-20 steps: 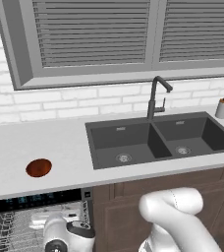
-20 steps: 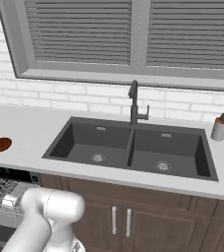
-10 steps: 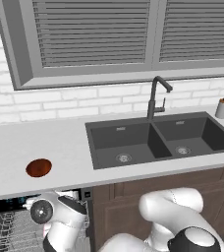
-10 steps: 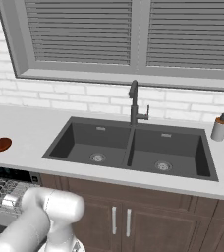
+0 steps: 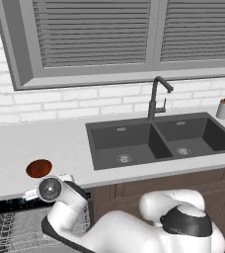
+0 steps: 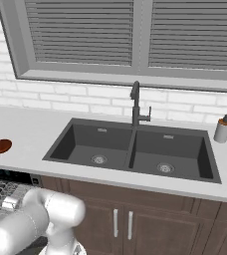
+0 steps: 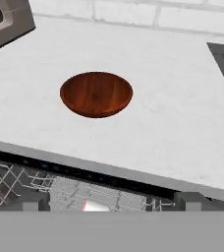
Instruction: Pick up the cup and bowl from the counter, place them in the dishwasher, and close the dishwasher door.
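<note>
The reddish-brown bowl [image 5: 39,168] [image 6: 0,146] [image 7: 96,93] sits upright on the light counter [image 5: 16,143] [image 7: 173,108], close to its front edge. My gripper [image 5: 50,189] [image 7: 111,202] hovers just in front of and above that edge, over the open dishwasher rack [image 5: 6,232] [image 6: 0,191], pointing at the bowl. Its dark fingertips [image 7: 35,202] stand wide apart with nothing between them. A small pinkish-white thing [image 7: 95,206], likely the cup, peeks from the rack wires at the bottom of the hand view. The dishwasher door is out of view.
A dark double sink [image 5: 154,141] [image 6: 130,149] with a black faucet [image 5: 156,96] lies right of the bowl. A soap dispenser [image 5: 224,107] [image 6: 222,129] stands at the far right. Brown cabinets [image 6: 135,219] run under the sink. A grey box corner [image 7: 6,22] sits behind the bowl.
The hand has risen out of the dishwasher rack to the counter's front edge, near the bowl. Its jaws have stayed open. The bowl has not moved.
</note>
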Tool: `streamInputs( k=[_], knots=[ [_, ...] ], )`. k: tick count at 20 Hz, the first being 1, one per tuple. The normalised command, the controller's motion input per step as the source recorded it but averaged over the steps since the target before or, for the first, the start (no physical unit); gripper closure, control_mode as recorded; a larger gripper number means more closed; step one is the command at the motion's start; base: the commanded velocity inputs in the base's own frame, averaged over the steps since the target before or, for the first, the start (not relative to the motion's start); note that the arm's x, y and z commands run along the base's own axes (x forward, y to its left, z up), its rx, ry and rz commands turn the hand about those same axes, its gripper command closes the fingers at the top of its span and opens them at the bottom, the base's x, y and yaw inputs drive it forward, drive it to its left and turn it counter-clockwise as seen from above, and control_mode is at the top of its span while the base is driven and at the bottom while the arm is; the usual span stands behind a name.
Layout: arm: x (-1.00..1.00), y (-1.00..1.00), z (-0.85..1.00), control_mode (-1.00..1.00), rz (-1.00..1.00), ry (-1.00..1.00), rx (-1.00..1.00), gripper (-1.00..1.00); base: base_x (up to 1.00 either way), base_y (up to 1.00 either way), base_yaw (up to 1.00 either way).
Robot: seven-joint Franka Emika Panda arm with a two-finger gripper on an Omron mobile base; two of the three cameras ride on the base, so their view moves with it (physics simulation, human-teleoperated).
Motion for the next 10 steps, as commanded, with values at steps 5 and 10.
streamInputs(
  k=[5, 10],
  knots=[
    [0.43, 0.28, 0.11, -1.00, 0.19, 0.11, -0.06, -1.00, 0.00, 0.00, 0.00],
    [0.31, 0.47, 0.24, -1.00, 0.09, 0.18, -0.16, -1.00, 0.00, 0.00, 0.00]
  ],
)
